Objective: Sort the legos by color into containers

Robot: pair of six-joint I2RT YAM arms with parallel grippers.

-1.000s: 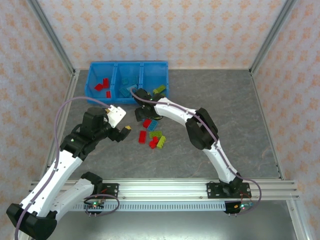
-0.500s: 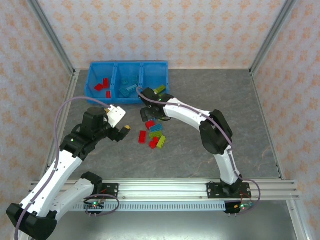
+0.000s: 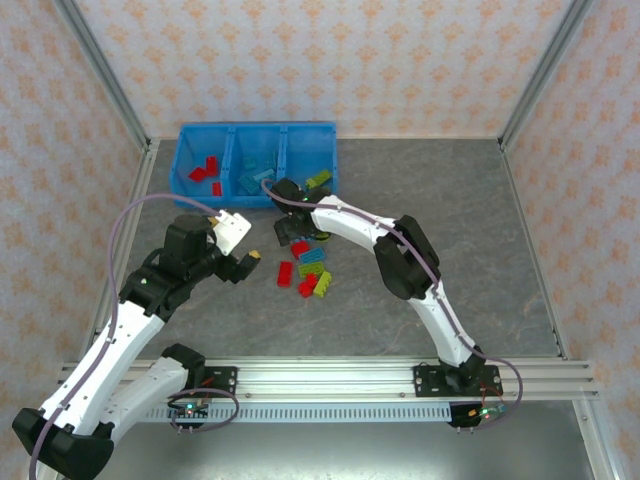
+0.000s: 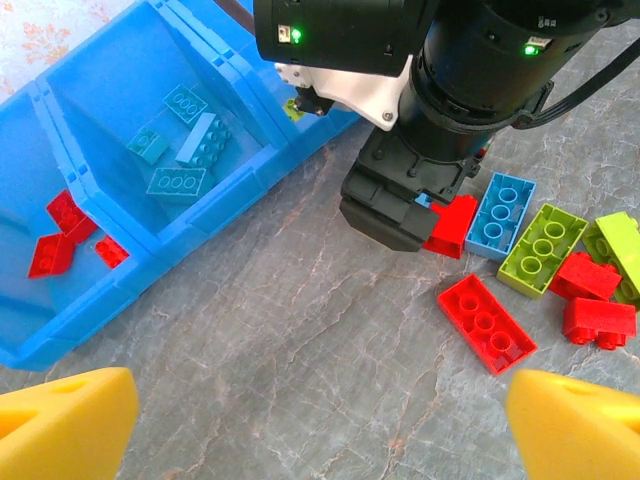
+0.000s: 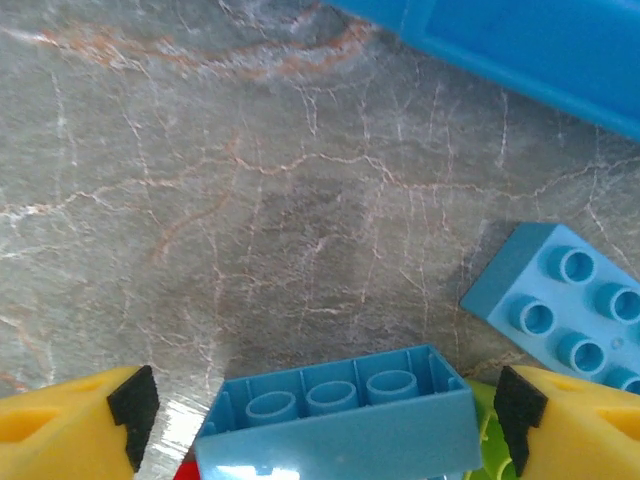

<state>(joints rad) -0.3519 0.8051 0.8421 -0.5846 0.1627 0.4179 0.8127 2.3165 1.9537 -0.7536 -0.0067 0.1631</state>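
Since half a sec before, R arm's elbow had swung back left and its wrist had returned toward the containers' front wall. L arm and the loose pile hadn't shifted.

R fingers (image 4: 392,215) hung over the bin-side edge of the pile, spread wide. In the R wrist view a light blue brick (image 5: 335,425) lay hollow side up btwn the yellow fingertips (image 5: 60,425) w/ a gap each side, so released, gripping nothing. Red and lime showed beneath that brick's edges.

L fingers (image 3: 250,262) also stood wide apart, empty, above the bench (image 3: 450,200) near the pile.

Loose legos (image 4: 487,323) sat on the bench just in front of the containers (image 3: 255,128): red, light blue and lime green, some touching.

Containers were at the bench's far-left corner. L compartment had red bricks (image 3: 205,172), the middle had blue/teal ones (image 4: 190,150), and the R compartment had lime (image 3: 318,180).
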